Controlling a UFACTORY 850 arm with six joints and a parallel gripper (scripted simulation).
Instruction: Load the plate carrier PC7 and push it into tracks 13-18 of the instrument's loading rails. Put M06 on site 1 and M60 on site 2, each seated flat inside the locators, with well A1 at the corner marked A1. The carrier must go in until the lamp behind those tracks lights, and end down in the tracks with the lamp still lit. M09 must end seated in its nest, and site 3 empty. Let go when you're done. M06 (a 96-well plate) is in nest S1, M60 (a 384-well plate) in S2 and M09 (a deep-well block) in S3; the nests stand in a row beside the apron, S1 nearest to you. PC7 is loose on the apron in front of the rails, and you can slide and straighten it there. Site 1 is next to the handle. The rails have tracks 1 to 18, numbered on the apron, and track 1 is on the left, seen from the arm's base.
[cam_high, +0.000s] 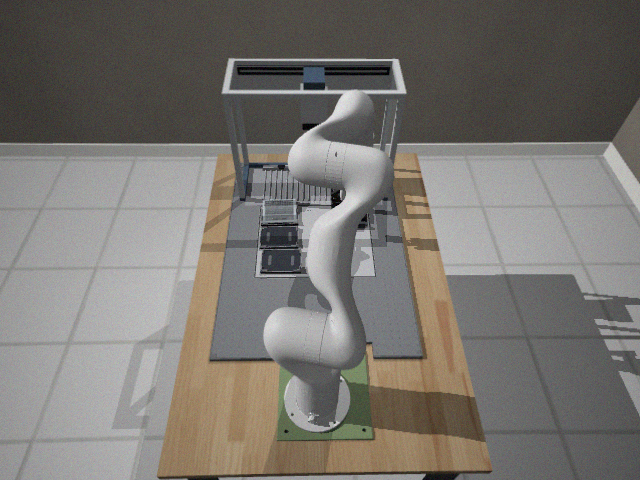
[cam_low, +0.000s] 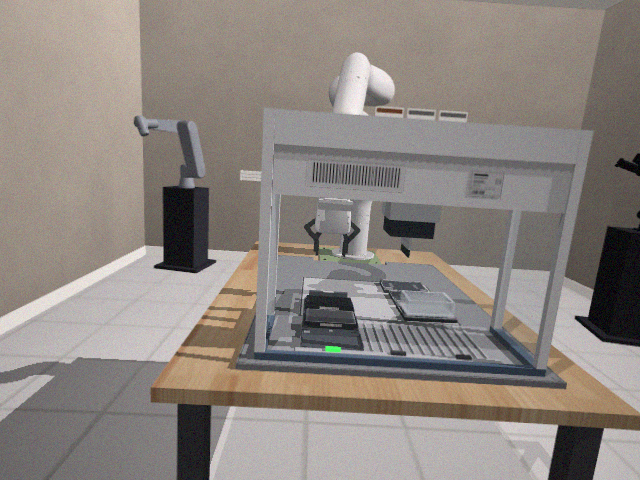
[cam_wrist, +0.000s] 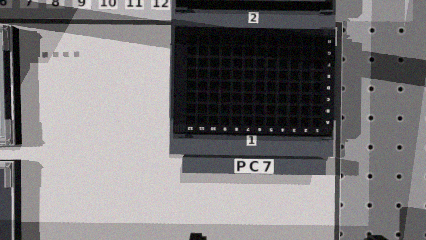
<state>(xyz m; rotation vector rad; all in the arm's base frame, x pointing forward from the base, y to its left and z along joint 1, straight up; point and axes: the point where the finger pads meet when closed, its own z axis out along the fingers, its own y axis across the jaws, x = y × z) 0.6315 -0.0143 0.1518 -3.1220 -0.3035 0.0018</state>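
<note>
Green lamp (cam_low: 333, 349), black gridded plate (cam_wrist: 252, 80) on grey carrier (cam_wrist: 252, 166), white arm (cam_high: 336, 217).

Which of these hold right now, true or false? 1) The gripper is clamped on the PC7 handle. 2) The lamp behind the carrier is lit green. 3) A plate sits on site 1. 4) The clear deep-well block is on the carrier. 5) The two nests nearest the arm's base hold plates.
1) False. The gripper is open, holding nothing, raised above the apron, clear of the PC7 handle.
2) True. The lamp glows green.
3) True. A dark plate lies on site 1.
4) False. The deep-well block sits in the far nest.
5) False. Both nests look vacated.
</note>
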